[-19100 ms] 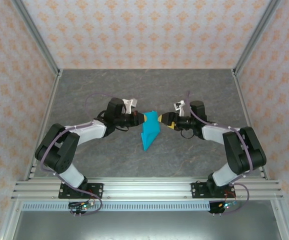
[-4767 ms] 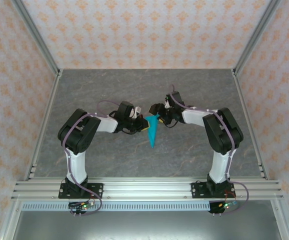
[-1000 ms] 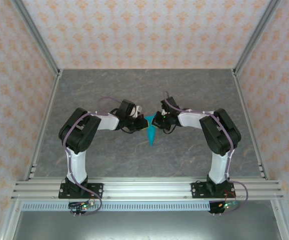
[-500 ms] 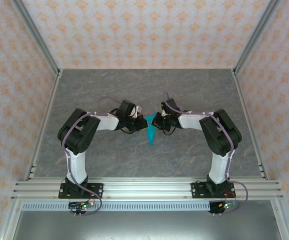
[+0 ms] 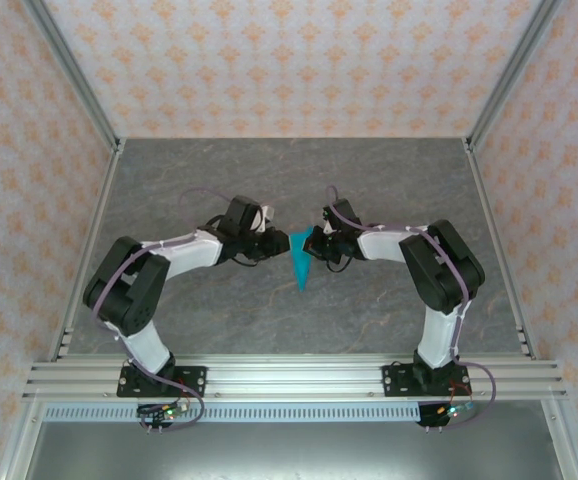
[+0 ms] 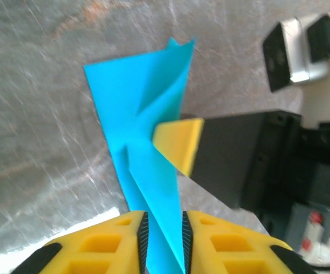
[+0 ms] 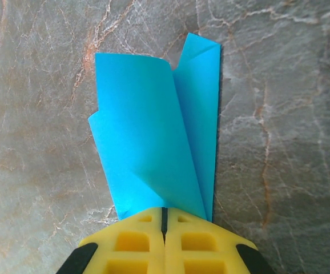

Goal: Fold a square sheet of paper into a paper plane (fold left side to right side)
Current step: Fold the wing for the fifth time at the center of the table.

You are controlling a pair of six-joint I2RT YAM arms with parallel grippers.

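Loosening is noted at the left gripper: its jaws, shut a few seconds ago, are now slightly parted around the paper plane, tip toward 6 o'clock. Right gripper, at 3 o'clock, stays pinched on it. Crease judged pressed.

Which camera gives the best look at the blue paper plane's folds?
Right wrist view: the paper plane sits large, its overlapping layers plain against the table. Left wrist view shows it close too, but partly behind a yellow finger. Top external view shows a small blue sliver.
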